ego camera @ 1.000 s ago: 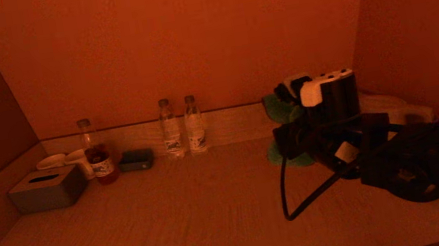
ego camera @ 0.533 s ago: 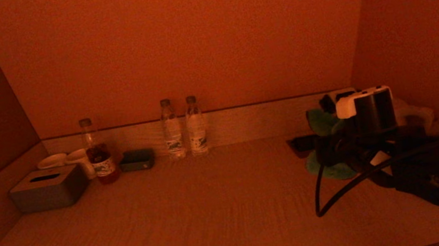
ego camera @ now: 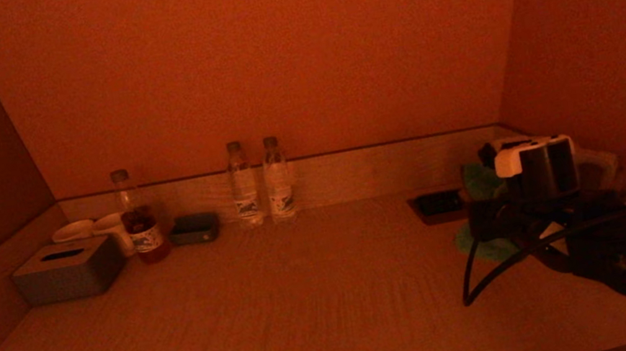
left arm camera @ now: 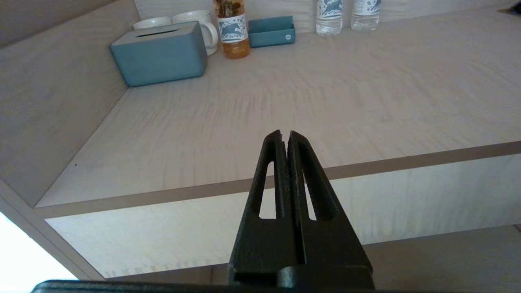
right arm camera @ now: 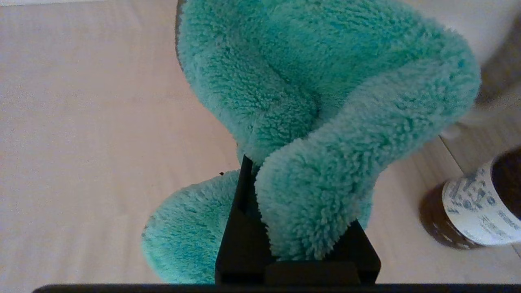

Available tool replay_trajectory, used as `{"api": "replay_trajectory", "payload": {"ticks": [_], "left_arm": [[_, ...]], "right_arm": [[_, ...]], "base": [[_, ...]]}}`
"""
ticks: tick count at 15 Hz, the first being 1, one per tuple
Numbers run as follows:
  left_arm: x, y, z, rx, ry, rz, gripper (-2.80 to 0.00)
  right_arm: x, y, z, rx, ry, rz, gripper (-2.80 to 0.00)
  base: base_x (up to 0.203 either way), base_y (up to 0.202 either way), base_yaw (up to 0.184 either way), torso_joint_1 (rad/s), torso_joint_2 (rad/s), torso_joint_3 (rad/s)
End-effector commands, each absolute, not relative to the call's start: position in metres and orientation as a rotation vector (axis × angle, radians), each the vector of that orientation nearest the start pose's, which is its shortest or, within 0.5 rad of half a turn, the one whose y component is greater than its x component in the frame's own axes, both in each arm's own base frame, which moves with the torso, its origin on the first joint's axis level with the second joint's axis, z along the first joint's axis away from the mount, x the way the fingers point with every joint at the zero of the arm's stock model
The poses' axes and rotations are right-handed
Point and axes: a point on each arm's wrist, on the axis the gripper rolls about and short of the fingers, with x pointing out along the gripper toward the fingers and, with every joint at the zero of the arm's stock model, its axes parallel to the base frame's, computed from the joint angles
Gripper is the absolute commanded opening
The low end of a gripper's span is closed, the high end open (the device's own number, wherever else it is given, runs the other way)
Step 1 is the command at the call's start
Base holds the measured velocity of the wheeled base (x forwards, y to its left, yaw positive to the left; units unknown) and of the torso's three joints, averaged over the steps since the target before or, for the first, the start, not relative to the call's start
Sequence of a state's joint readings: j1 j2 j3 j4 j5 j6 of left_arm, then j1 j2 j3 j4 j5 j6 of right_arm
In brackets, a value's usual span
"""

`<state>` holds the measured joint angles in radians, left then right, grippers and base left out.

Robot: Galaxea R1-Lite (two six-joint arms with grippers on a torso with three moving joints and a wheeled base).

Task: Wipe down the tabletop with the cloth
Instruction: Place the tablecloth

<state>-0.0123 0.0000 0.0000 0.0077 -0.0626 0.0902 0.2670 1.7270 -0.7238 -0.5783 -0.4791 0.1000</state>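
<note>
Right gripper [right arm camera: 260, 179] clamped on cloth [right arm camera: 317, 122] at the tabletop [ego camera: 283, 306] end far from the tissue box [ego camera: 69, 270]; press cloth flat, bring it toward front edge; left gripper [left arm camera: 285, 140] closed, empty, off the front edge.

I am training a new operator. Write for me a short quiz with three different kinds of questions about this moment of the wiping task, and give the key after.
1. True or false: the right gripper is shut on the cloth.
2. Multiple choice: where is the left gripper? A) on the tissue box B) before the tabletop's front edge, shut and holding nothing C) around a water bottle
3. Fill in: the two clear water bottles stand side by side at the ____ wall.

Key: 1 true; 2 B; 3 back
</note>
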Motion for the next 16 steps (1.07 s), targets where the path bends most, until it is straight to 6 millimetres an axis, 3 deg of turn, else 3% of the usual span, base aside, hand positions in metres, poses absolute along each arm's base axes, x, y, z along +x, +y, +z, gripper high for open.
{"api": "replay_trajectory", "payload": {"ticks": [1,3,9,16], "left_arm": [[-0.023,-0.001,0.075,0.090,0.004,-0.077,-2.80],[-0.023,-0.001,0.075,0.090,0.004,-0.075,-2.80],[-0.023,-0.001,0.075,0.090,0.004,-0.077,-2.80],[-0.023,-0.001,0.075,0.090,0.004,-0.075,-2.80]], "right_arm": [[0.290,0.066,0.138,-0.045,0.410,-0.277,-2.80],[0.292,0.062,0.124,-0.023,0.440,-0.358,-2.80],[0.285,0.047,0.109,0.012,0.483,-0.447,-2.80],[0.283,0.040,0.105,0.026,0.479,-0.527,-2.80]], "base": [[0.000,0.000,0.000,0.000,0.00,0.000],[0.000,0.000,0.000,0.000,0.00,0.000],[0.000,0.000,0.000,0.000,0.00,0.000],[0.000,0.000,0.000,0.000,0.00,0.000]]}}
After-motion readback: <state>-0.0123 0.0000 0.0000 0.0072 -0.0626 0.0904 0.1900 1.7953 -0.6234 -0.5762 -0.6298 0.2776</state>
